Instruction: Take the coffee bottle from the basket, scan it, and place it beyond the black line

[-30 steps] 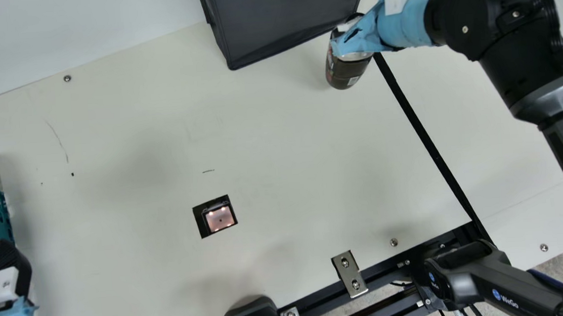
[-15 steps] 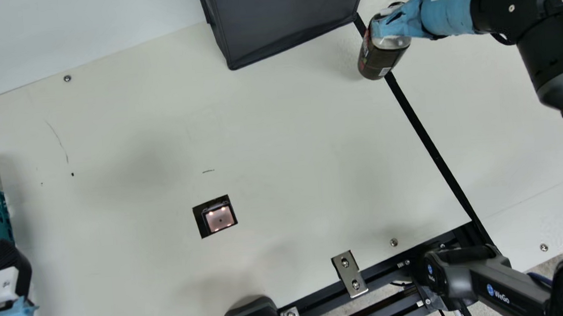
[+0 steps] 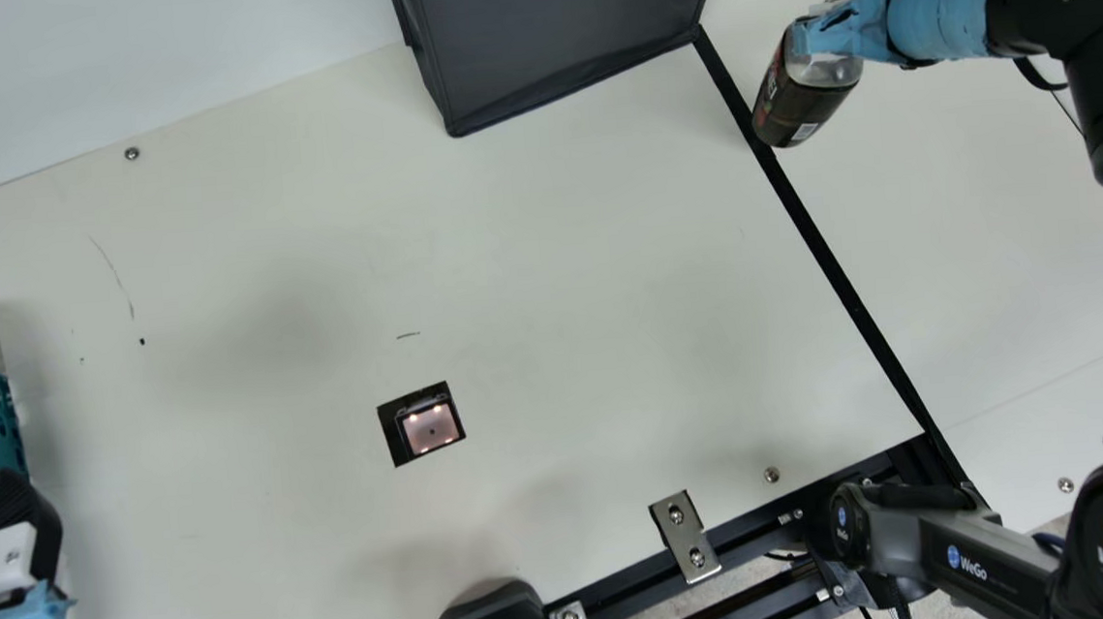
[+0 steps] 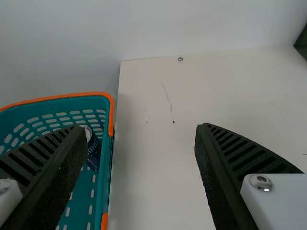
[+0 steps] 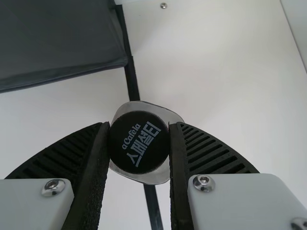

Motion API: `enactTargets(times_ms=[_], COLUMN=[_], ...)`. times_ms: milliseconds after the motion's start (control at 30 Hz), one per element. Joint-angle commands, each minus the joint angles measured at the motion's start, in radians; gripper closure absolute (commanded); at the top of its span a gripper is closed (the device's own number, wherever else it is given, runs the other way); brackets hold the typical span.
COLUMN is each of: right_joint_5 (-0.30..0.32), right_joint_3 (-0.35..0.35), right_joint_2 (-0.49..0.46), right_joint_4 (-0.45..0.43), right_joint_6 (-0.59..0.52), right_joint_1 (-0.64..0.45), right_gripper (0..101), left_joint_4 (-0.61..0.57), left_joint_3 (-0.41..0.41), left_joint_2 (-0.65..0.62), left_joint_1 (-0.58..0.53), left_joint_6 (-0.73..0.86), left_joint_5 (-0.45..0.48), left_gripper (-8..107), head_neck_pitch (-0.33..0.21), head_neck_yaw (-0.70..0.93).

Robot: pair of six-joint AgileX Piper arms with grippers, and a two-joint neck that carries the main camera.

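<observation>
Downward main view, closer right wrist view, black line (image 3: 831, 262) in both

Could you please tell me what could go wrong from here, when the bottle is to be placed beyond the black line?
The right tool holds the bottle by its cap, so the body might swing or slip.

The bottle looks tilted in the main view; if released like this, it could tip over.

Its base overlaps the black line in that view, so a straight lowering may leave it on the line.
</observation>
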Motion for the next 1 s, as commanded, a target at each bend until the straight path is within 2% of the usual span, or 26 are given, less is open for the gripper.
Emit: enactTargets(times_ms=[0,433,967], right_joint_5=[0.000,-0.033,-0.069], right_joint_3=[0.002,0.025,0.048], right_joint_2=[0.001,0.022,0.044], right_joint_4=[0.007,0.009,0.026], right_joint_6=[-0.005,-0.048,-0.086], right_joint_1=[-0.015,-0.086,-0.119], right_gripper=[101,101,101], left_joint_4=[0.000,0.000,0.000], left_joint_3=[0.000,0.000,0.000], left_joint_2=[0.000,0.000,0.000], left_joint_1=[0.000,0.000,0.000], left_joint_6=[0.000,0.000,0.000], left_joint_5=[0.000,0.000,0.000], left_gripper=[9,9,9], head_neck_pitch=[-0.026,-0.026,-0.026], head_neck_yaw=[-0.002,-0.002,-0.002])
